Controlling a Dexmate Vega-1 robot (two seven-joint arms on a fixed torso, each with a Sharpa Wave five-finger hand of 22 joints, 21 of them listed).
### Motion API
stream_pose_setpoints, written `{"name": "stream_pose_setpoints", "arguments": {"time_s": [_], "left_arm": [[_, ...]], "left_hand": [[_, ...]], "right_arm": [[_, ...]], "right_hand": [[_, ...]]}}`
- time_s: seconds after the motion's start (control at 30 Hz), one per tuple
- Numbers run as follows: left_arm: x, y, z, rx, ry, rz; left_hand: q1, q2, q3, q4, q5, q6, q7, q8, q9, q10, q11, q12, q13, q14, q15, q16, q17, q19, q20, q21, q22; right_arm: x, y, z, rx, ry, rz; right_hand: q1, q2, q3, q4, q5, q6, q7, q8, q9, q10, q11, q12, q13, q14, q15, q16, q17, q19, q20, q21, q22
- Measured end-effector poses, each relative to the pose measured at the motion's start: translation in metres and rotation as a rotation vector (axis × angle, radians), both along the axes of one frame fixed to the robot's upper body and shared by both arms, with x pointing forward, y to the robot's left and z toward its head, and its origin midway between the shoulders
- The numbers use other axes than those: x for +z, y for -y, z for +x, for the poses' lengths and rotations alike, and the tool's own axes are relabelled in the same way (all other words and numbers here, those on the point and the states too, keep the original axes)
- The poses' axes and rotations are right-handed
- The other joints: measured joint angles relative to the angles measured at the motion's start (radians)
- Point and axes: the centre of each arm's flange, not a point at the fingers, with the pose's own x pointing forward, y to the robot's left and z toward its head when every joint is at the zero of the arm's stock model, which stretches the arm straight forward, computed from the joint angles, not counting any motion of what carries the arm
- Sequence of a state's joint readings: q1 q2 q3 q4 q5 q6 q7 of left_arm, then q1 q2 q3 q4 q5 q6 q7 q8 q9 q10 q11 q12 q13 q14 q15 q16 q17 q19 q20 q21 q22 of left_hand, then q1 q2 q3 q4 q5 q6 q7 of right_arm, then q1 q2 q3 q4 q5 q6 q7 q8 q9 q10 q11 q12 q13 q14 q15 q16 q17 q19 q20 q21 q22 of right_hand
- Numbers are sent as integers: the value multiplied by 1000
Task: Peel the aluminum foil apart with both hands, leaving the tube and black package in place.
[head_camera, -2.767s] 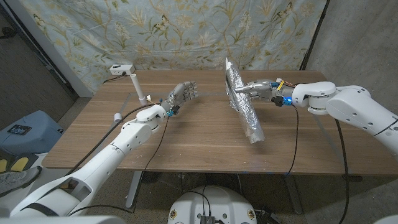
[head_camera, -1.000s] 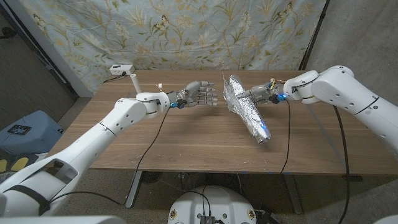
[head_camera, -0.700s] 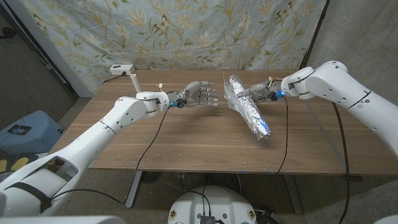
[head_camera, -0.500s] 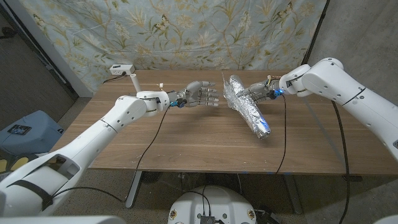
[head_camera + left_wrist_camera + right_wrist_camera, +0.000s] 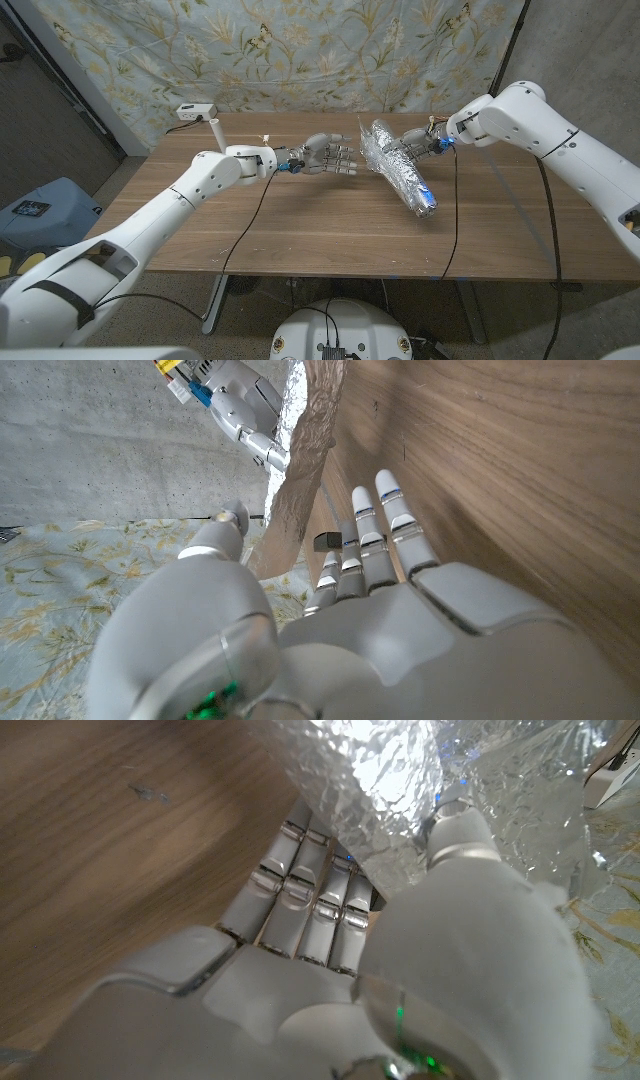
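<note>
A long crumpled aluminum foil bundle [image 5: 398,170] slants across the table's middle right, its far end raised and its near end low by the wood. My right hand [image 5: 417,143] grips the far part: in the right wrist view its fingers [image 5: 310,890] lie under the foil [image 5: 400,770] with the thumb on top. My left hand [image 5: 331,157] hangs just left of the foil with its fingers apart, holding nothing, its fingertips [image 5: 385,490] close to the foil's edge [image 5: 305,470]. A white tube [image 5: 221,137] stands at the far left of the table.
A white box [image 5: 195,110] sits at the table's [image 5: 300,230] back left edge. A floral cloth hangs behind the table. Black cables run from both wrists over the wood. A blue bin stands on the floor at the left.
My left hand has travelled right, from the table's left middle to the foil's edge. My right arm has swung down and inward, and the foil has tipped lower toward the table.
</note>
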State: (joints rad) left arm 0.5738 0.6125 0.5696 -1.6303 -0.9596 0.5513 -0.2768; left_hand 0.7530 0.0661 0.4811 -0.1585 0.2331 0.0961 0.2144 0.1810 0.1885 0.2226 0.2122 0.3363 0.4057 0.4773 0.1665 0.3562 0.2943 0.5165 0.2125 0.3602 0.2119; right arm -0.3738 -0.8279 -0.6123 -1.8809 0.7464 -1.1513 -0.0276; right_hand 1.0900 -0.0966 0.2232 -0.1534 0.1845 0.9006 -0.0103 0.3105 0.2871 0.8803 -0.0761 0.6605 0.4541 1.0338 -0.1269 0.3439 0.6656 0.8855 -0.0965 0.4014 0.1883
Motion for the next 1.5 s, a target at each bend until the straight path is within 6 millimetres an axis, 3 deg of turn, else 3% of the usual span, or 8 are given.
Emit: {"name": "stream_pose_setpoints", "arguments": {"time_s": [0.43, 0.77, 1.37, 1.5], "left_arm": [[1, 22, 5, -31, -17, 15], [6, 44, 5, -64, -20, 27], [4, 72, 5, -96, -59, 38], [3, 75, 6, -92, -67, 36]], "left_hand": [[15, -4, -6, -6, 4, -20, 1, 0, 0, -10, 4, 12, 19, 21, 0, 0, 4, 18, -4, 15, 0], [44, -10, -24, -7, 4, -20, 1, 1, 0, 0, 2, 41, 43, 70, -28, 31, 21, 57, -7, 30, -2], [198, 13, 1, -19, 66, 38, 2, 15, 8, 87, 0, 151, 117, 201, -122, 81, 45, 163, -70, 74, -12], [254, 21, 14, -22, 88, 76, 3, 20, 10, 115, -4, 189, 142, 243, -154, 93, 53, 200, -98, 93, -12]], "right_arm": [[8, 0, -1, -23, 0, -14], [9, -1, -2, -29, -2, -19], [14, -4, -6, -22, 14, -23], [14, -4, -6, -22, 17, -22]], "right_hand": [[-6, 6, 0, 0, -1, 0, 0, -4, 4, 5, 5, 2, 0, 7, 0, -1, 4, 0, 0, 6, 0], [-6, 6, 0, 0, 1, 7, 0, -10, 4, 5, 5, 2, 0, 7, 0, -4, 9, 4, -4, 9, 0], [-12, 12, 0, 0, 5, 7, 0, -12, 8, 5, 5, 2, 0, 12, -1, -12, 14, 3, -4, 12, 0], [-13, 13, 0, 0, 5, 7, 0, -14, 8, 5, 5, 2, 0, 12, -1, -12, 14, 3, -4, 17, 0]]}}
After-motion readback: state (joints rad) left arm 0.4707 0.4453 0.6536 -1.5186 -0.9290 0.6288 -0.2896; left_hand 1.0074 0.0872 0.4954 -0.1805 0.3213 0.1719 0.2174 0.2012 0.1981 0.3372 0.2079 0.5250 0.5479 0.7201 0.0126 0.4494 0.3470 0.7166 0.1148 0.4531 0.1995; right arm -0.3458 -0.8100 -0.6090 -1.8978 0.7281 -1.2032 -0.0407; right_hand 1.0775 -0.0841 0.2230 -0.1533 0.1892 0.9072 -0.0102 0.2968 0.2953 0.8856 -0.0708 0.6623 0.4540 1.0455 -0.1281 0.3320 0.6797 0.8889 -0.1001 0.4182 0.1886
